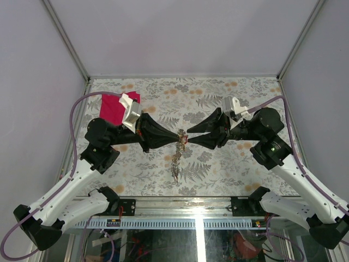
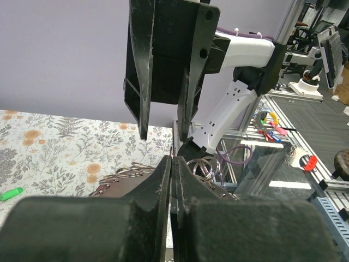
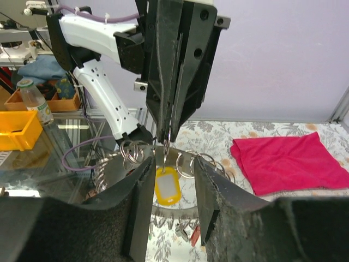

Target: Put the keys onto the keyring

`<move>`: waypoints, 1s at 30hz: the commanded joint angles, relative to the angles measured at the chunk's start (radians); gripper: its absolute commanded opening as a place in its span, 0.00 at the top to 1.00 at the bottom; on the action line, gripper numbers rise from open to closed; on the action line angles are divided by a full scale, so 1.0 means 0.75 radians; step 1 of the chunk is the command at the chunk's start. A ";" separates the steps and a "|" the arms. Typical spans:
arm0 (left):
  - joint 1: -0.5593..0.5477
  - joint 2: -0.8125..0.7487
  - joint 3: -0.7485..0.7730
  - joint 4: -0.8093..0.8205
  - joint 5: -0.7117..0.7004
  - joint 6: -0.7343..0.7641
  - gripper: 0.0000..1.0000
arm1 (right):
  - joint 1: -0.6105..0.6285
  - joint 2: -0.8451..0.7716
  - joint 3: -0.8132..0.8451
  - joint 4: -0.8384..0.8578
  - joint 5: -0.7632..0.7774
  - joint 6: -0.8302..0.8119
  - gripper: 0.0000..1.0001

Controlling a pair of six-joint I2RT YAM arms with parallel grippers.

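keyring [image 1: 181, 140] between left gripper [image 1: 175, 136], right gripper [image 1: 188, 137], above table [image 1: 229, 169]

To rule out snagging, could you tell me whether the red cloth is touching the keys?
Apart. The top view shows the red cloth at the far left and the keys mid-table, with patterned table between them.

Pale lilac walls [image 1: 180, 33] are closing in three sides of the table [image 1: 218, 93], which is wearing a fern-and-flower print. Bare metal posts [image 1: 64, 38] are running up the corners. Beyond the near edge, a glass panel [image 3: 32, 169] is catching strip light, and a yellow bin [image 3: 16, 131] and a bottle [image 3: 34, 101] are sitting at the side. Grey floor [image 2: 305, 114] is stretching past a stool [image 2: 341, 161].
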 commanded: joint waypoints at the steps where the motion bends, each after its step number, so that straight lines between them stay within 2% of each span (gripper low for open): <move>1: -0.011 -0.010 0.004 0.152 -0.005 -0.012 1.00 | 0.002 0.008 0.015 0.212 -0.040 0.105 0.59; 14: -0.016 0.000 0.003 0.146 -0.021 -0.008 1.00 | 0.004 0.068 -0.050 0.335 -0.038 0.200 0.66; 26: -0.018 -0.001 0.007 0.121 -0.040 0.014 1.00 | 0.016 0.091 -0.060 0.350 -0.055 0.211 0.68; 30: -0.017 -0.005 0.007 0.111 -0.051 0.020 1.00 | 0.018 0.091 -0.064 0.350 -0.067 0.211 0.65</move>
